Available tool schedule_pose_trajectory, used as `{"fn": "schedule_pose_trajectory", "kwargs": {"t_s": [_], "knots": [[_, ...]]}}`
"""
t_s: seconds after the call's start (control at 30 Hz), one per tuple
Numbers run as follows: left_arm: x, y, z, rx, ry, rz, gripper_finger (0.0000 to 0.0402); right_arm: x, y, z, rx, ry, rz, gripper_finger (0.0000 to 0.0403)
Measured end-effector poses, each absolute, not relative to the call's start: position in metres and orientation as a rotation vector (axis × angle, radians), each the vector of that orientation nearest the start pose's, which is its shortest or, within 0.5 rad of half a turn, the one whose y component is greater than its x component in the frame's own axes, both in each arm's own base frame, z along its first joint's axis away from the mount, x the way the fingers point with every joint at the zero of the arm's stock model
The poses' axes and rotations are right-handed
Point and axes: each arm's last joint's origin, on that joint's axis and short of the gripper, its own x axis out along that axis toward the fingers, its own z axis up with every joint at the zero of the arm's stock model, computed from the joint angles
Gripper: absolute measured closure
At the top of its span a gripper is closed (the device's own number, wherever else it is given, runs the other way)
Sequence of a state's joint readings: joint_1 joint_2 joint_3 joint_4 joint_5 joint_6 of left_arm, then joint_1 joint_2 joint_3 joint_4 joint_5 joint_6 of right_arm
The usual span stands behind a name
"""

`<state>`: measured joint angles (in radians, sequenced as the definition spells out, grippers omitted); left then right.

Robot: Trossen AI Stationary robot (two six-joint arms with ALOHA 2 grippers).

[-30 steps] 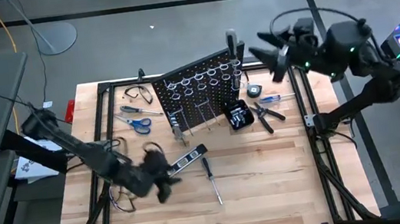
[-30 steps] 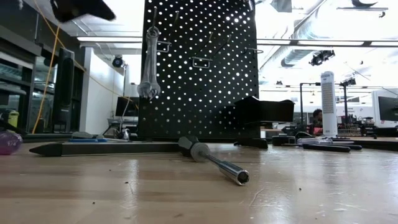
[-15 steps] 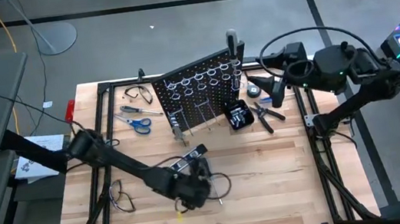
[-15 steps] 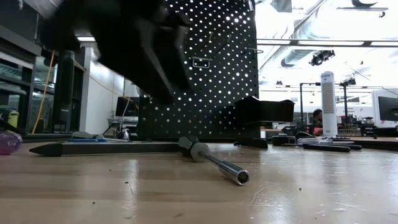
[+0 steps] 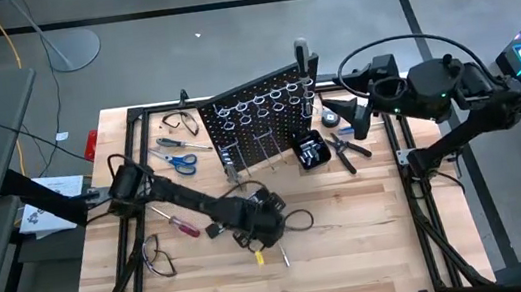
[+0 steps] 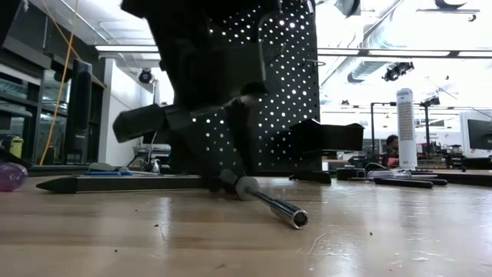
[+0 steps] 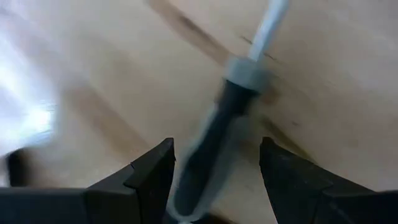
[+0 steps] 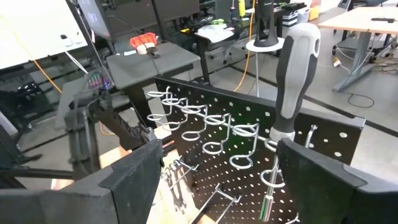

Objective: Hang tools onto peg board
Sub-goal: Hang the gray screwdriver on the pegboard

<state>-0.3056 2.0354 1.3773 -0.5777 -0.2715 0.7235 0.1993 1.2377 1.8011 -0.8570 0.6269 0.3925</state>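
Observation:
A screwdriver with a dark grey handle (image 7: 211, 143) and a silver shaft (image 6: 277, 208) lies flat on the wooden table in front of the peg board (image 5: 262, 116). My left gripper (image 7: 214, 146) has come down over it, open, with one finger on each side of the handle and a gap left on both sides; in the high view my left gripper (image 5: 270, 221) hides the handle. My right gripper (image 5: 352, 112) hangs open high beside the board's right end. In its wrist view a grey and black screwdriver (image 8: 295, 68) stands in a ring on the board.
A red-handled screwdriver (image 5: 178, 223) lies left of my left gripper, and a flat black tool (image 5: 240, 207) lies just behind it. Blue scissors (image 5: 179, 161) and clear glasses (image 5: 182, 123) are at the back left. A small black box (image 5: 310, 149) and pliers (image 5: 347, 151) are right of the board.
My left gripper has swung from the left part of the table toward its middle, dropped low and rolled about its own axis, ending astride the screwdriver's handle. My right gripper tipped downward a little at first and has since kept still.

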Motion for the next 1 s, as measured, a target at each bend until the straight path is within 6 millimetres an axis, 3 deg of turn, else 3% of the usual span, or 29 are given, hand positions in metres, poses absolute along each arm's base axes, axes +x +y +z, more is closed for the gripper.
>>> {"fn": "schedule_pose_trajectory", "kwargs": {"t_s": [0.2,0.3,0.37,0.43,0.53,0.67,1.0], "knots": [[0.385,-0.100,0.144,0.871,1.139,-0.602,0.0205,0.196,0.022,0.508,0.269,0.183,-0.469,0.0098],[0.385,-0.097,0.144,0.817,1.150,-0.603,0.0246,0.196,0.022,0.508,0.269,0.183,-0.468,0.0098],[0.384,-0.097,0.144,0.747,1.180,-0.578,0.0295,0.196,0.022,0.508,0.269,0.183,-0.468,0.0098],[0.381,-0.102,0.146,0.658,1.222,-0.535,0.0345,0.196,0.022,0.508,0.268,0.183,-0.468,0.0098],[0.377,-0.114,0.150,0.523,1.265,-0.476,0.0348,0.195,0.022,0.508,0.268,0.183,-0.467,0.0098],[0.371,-0.132,0.163,0.402,1.253,-0.432,0.0400,0.196,0.024,0.508,0.283,0.199,-0.403,0.0098],[0.337,-0.146,0.275,0.121,0.953,-0.383,0.0399,0.193,0.046,0.506,0.357,0.264,-0.168,0.0098]]}}
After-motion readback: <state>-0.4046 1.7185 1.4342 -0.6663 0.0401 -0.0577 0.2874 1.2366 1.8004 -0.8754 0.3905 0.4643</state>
